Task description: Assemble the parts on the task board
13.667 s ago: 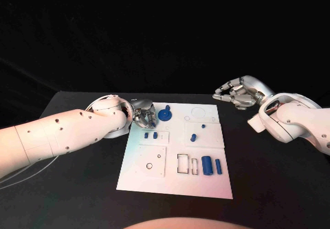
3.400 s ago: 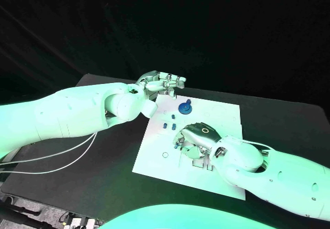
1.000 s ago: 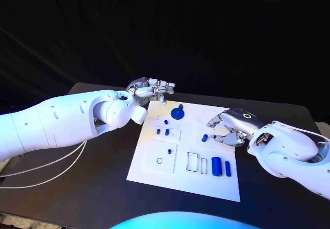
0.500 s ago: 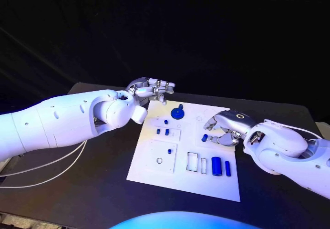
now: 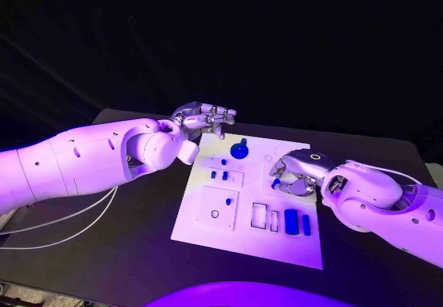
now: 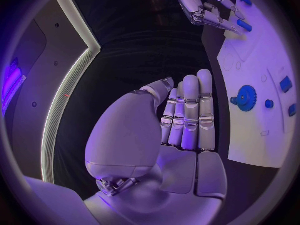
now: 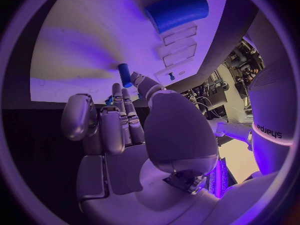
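A white task board (image 5: 210,220) is seen lying on a black worktop (image 5: 138,240), with a robot hand at each side of it.

The right hand (image 5: 292,174) is lowered over the board's right half, its fingers curled downward around a small blue peg (image 5: 275,184). In the right wrist view, the peg (image 7: 124,75) is seen at the fingertips (image 7: 133,78), standing on the board. Whether it is actually pinched or merely touched cannot be told.

Nearer the robot than this hand, a large blue cylinder (image 5: 292,221) and a slimmer blue bar (image 5: 305,224) are laid side by side, next to two empty rectangular recesses (image 5: 265,217).

The left hand (image 5: 205,119) is held off the far left corner of the board, fingers straight and together, with nothing in it. Just beside it, on the board, a blue gear (image 5: 239,151) is seated, and two short blue pegs (image 5: 219,174) stand a little nearer the robot.

The step in hand is judged to be the seating or lifting of the small peg. The peg is slight and the fingertips broad, so it could be tipped over, knocked out of its hole or flicked off the board if pressure is applied off-centre. The board could also be shoved along the worktop by a sideways push.
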Motion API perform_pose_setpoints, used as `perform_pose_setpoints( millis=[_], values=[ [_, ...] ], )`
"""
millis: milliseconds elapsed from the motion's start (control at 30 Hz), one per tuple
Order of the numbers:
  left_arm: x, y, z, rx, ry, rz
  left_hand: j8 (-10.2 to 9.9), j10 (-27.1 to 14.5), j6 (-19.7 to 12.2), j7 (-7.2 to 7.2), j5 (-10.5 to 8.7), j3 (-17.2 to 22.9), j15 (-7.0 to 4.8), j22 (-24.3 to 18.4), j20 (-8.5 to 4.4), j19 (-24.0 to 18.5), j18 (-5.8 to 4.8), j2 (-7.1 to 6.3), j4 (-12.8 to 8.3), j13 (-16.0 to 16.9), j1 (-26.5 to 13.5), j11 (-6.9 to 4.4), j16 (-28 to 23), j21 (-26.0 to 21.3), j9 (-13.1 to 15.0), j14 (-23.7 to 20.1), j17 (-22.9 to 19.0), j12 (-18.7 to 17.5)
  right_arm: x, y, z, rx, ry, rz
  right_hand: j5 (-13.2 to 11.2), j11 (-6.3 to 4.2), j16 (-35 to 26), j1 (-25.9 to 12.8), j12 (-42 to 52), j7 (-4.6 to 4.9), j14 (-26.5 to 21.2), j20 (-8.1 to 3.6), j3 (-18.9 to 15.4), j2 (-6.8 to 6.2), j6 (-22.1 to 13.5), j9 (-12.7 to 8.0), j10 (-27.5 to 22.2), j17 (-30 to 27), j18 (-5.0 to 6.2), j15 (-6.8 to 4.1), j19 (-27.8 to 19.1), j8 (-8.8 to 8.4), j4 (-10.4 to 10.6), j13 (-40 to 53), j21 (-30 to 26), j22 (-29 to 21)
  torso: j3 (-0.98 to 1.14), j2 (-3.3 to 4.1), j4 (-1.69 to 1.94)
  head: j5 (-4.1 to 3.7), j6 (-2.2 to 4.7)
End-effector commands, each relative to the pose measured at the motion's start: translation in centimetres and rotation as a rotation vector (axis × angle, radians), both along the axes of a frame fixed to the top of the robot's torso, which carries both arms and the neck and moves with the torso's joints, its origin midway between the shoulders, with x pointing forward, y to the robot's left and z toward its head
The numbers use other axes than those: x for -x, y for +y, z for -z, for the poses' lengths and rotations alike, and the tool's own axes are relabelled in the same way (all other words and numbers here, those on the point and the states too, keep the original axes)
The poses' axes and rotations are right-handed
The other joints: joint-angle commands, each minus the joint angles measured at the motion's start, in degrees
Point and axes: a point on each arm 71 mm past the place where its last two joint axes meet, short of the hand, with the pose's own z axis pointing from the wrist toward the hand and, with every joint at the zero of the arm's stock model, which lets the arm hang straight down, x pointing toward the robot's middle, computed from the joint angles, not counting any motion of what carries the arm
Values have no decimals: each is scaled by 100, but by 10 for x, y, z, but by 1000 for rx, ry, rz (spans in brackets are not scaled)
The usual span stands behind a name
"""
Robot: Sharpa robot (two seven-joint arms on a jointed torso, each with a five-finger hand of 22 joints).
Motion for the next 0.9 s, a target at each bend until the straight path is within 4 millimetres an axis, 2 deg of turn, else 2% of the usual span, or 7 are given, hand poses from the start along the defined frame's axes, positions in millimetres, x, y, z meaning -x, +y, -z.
perform_pose_setpoints(
  millis=[33, 300, 900],
  values=[
    [1, -2, -1, 10, -5, 18, -6, -48, -37, 3, -12, -27, 11, -12, 44, -5, 82, -7, -9, -8, 10, 16, -33, -45, 3, -37, -11, 24, 0, 1, 2, 26, 3, -3, -83, -32, 47, 40, 58, -32, 279, -15, 77, 111, 111, 22, 145, 22, -37, -74, 66, 65, -2, 0, 66, 350, 3, -2, -2, 7, -14],
    [1, -1, -1, 9, -5, 17, -6, -48, -37, 3, -12, -27, 11, -12, 44, -5, 82, -7, -9, -8, 10, 16, -33, -45, 3, -37, -11, 24, 0, 0, 4, 37, 1, 0, -163, -91, 74, 96, 108, -76, 285, -60, 171, 166, 254, 56, 319, 48, -54, -120, 104, 126, -15, 10, 142, 401, 4, -4, -1, 10, -30],
    [1, 0, -1, 8, -4, 14, -3, -52, -39, 4, -13, -31, 13, -15, 46, -4, 82, -1, -2, -8, 1, 17, -34, -50, 4, -36, -13, 30, 0, -2, 15, 58, 26, 13, -166, -100, 84, 111, 112, -82, 288, -69, 191, 172, 279, 62, 349, 60, -60, -129, 116, 136, -23, 12, 168, 417, 3, -3, -3, 13, -60]
  ],
)
